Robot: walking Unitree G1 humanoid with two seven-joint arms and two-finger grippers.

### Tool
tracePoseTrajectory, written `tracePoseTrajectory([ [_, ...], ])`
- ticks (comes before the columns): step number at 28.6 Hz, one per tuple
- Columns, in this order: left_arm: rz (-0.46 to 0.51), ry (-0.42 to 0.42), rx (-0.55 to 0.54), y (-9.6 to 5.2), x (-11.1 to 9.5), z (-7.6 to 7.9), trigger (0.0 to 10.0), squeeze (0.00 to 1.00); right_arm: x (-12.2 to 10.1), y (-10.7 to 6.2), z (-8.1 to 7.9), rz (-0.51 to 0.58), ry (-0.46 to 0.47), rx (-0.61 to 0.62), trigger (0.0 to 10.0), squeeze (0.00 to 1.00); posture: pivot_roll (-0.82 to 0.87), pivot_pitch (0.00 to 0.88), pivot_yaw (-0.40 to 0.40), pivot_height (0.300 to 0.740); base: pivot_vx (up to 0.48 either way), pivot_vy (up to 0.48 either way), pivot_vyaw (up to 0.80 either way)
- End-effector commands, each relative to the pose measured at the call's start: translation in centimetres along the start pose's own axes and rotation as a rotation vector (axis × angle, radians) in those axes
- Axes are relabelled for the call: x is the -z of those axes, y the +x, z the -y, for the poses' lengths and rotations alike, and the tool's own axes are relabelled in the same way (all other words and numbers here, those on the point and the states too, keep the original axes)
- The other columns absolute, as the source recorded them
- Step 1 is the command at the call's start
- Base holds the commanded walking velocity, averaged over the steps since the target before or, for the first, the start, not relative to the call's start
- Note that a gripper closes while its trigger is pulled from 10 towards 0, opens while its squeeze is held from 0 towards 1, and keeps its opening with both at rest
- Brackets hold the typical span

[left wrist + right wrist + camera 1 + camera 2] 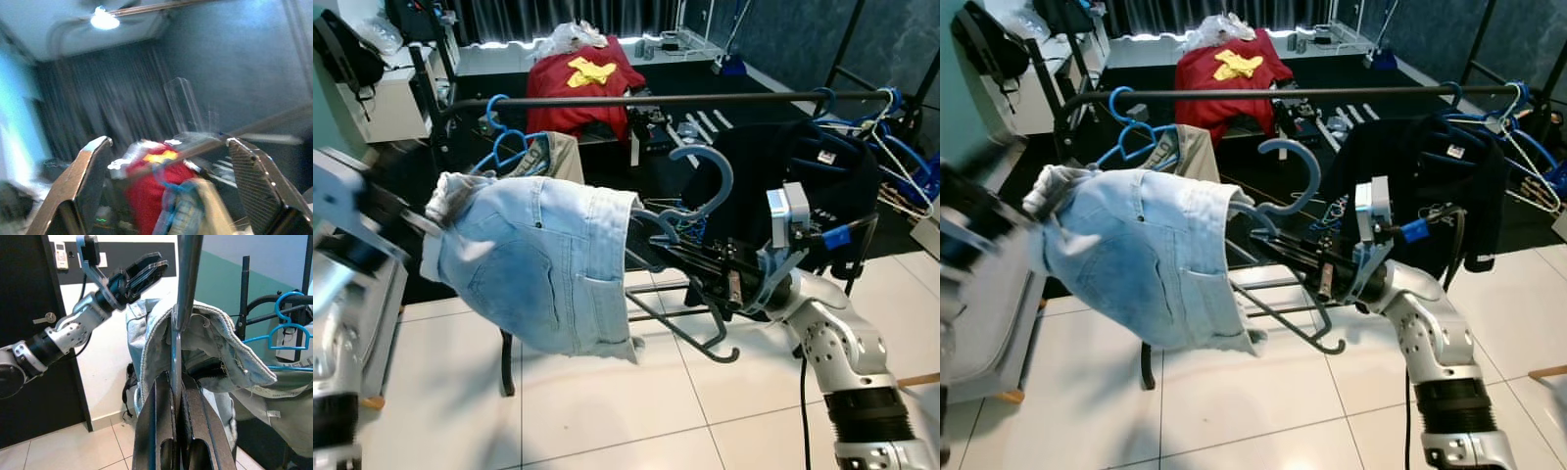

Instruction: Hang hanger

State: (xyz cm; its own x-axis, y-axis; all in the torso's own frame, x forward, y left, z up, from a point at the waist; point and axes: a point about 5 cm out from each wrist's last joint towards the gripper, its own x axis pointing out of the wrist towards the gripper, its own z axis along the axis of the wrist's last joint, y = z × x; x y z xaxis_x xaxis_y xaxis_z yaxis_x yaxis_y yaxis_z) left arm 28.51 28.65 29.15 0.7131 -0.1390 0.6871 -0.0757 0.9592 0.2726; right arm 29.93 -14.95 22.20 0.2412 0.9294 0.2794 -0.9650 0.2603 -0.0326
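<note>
1. Hanger [700, 211]: grey-blue, hook up, carrying denim shorts [543, 269]. It sits at the right gripper's [656, 253] tips, below and short of the rail [656, 100], hook not yet on it.
2. Right gripper: fingers pressed together on the hanger's thin frame just under the hook; the right wrist view shows the two black fingers [164, 426] clamped on the bar, with denim bunched just beyond.
3. Handling, judged: the plastic frame is stiff and light but narrow and smooth, so it can twist in a pinch. The shorts are soft and weigh on the side away from the gripper, so the hanger likely tips that way. The hold near the hook neck looks right; keep it tight and keep the hook upright.
4. Left gripper [144, 274]: raised beyond the far end of the shorts from the right gripper. Its fingers are spread with nothing between them, as the left wrist view shows [166, 191]; contact with the denim cannot be told.
5. Rail: above and ahead of the right gripper, carrying blue hangers [504, 137] towards the left-gripper side and a black garment [803, 186] behind the right wrist. The free stretch between them looks like the spot for the hook.
6. Further behind the rail: a red cloth [582, 83] on a dark surface. Below is tiled floor [607, 411].
</note>
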Motion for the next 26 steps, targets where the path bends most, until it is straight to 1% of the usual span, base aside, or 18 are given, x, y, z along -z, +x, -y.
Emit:
tracePoseTrajectory([
  [1, 0.054, -0.014, -0.156, 0.3, -0.9, -2.0, 10.0, 0.0, -0.3, 0.1, -0.1, 0.021, -0.016, -0.016, 0.0, 0.0, -0.03, 0.068, -0.012, 0.74, 0.0, 0.0, 0.0],
  [2, 0.119, -0.192, -0.169, 1.1, -1.7, -2.0, 10.0, 0.0, -0.3, 0.2, -0.2, 0.023, -0.012, -0.021, 0.0, 0.0, -0.03, 0.062, -0.016, 0.74, 0.0, 0.0, 0.0],
  [3, 0.119, -0.192, -0.169, 1.1, -1.7, -2.0, 10.0, 0.0, -0.3, 0.2, -0.2, 0.023, -0.012, -0.021, 0.0, 0.0, -0.03, 0.062, -0.016, 0.74, 0.0, 0.0, 0.0],
  [4, 0.17, -0.322, -0.151, 1.6, -2.2, -1.7, 10.0, 0.0, -0.2, 0.2, -0.2, 0.024, -0.01, -0.025, 0.0, 0.0, -0.03, 0.062, -0.016, 0.74, 0.0, 0.0, 0.0],
  [5, 0.193, -0.492, -0.013, 2.3, -2.5, -0.1, 10.0, 0.0, -0.2, 0.1, -0.3, 0.018, -0.004, -0.032, 0.0, 0.0, -0.02, 0.059, -0.02, 0.74, 0.0, 0.0, 0.0],
  [6, 0.139, -0.601, 0.289, 2.4, -2.6, 3.1, 10.0, 0.0, 0.0, 0.1, -0.4, 0.005, 0.013, -0.049, 0.0, 0.0, -0.02, 0.055, -0.026, 0.74, 0.0, 0.0, 0.0],
  [7, 0.139, -0.601, 0.289, 2.4, -2.6, 3.1, 10.0, 0.0, 0.0, 0.1, -0.4, 0.005, 0.013, -0.049, 0.0, 0.0, -0.02, 0.055, -0.026, 0.74, 0.0, 0.0, 0.0],
  [8, 0.093, -0.657, 0.492, 2.0, -2.5, 5.3, 10.0, 0.0, 0.1, 0.0, -0.5, -0.004, 0.024, -0.061, 0.0, 0.0, -0.02, 0.055, -0.026, 0.74, 0.0, 0.0, 0.0],
  [9, 0.093, -0.657, 0.492, 2.0, -2.5, 5.3, 10.0, 0.0, 0.1, 0.0, -0.5, -0.004, 0.024, -0.061, 0.0, 0.0, -0.02, 0.055, -0.026, 0.74, 0.0, 0.0, 0.0],
  [10, 0.026, -0.697, 0.659, 1.4, -2.1, 7.5, 10.0, 0.0, 0.2, -0.1, -0.6, -0.026, 0.028, -0.073, 0.0, 0.0, -0.02, 0.057, -0.023, 0.74, 0.0, 0.0, 0.0],
  [11, -0.026, -0.696, 0.764, 1.0, -1.6, 8.9, 10.0, 0.0, 0.4, -0.2, -0.7, -0.049, 0.03, -0.084, 0.0, 0.0, -0.03, 0.056, -0.018, 0.74, 0.0, 0.0, 0.0],
  [12, -0.026, -0.696, 0.764, 1.0, -1.6, 8.9, 10.0, 0.0, 0.4, -0.2, -0.7, -0.049, 0.03, -0.084, 0.0, 0.0, -0.03, 0.056, -0.018, 0.74, 0.0, 0.0, 0.0],
  [14, -0.079, -0.673, 0.856, 0.7, -1.1, 10.1, 10.0, 0.0, 0.6, -0.3, -0.9, -0.078, 0.028, -0.101, 0.0, 0.0, -0.03, 0.055, -0.013, 0.74, 0.0, 0.0, 0.0],
  [17, -0.151, -0.61, 0.996, 0.0, -0.6, 9.8, 10.0, 0.0, 0.5, -1.2, -1.3, -0.122, 0.018, -0.131, 0.0, 0.0, -0.03, 0.054, -0.006, 0.74, 0.0, 0.0, 0.0],
  [21, -0.191, -0.605, 1.036, -0.2, -0.8, 8.9, 10.0, 0.0, 0.1, -1.9, -1.4, -0.128, 0.017, -0.13, 0.0, 0.0, -0.03, 0.056, -0.002, 0.74, 0.0, 0.0, 0.0],
  [23, -0.215, -0.593, 1.063, -0.5, -1.4, 7.9, 10.0, 0.0, -0.3, -2.7, -1.5, -0.139, 0.023, -0.129, 0.0, 0.0, -0.03, 0.061, 0.002, 0.74, 0.0, 0.0, 0.0],
  [25, -0.233, -0.602, 1.087, -0.6, -1.7, 7.5, 10.0, 0.0, -0.4, -2.9, -1.5, -0.146, 0.027, -0.131, 0.0, 0.0, -0.03, 0.061, 0.002, 0.74, 0.0, 0.0, 0.0],
  [26, -0.259, -0.616, 1.122, -1.1, -1.9, 7.3, 10.0, 0.0, -0.5, -3.2, -1.6, -0.155, 0.034, -0.135, 0.0, 0.0, -0.03, 0.063, 0.004, 0.74, 0.0, 0.0, 0.0],
])
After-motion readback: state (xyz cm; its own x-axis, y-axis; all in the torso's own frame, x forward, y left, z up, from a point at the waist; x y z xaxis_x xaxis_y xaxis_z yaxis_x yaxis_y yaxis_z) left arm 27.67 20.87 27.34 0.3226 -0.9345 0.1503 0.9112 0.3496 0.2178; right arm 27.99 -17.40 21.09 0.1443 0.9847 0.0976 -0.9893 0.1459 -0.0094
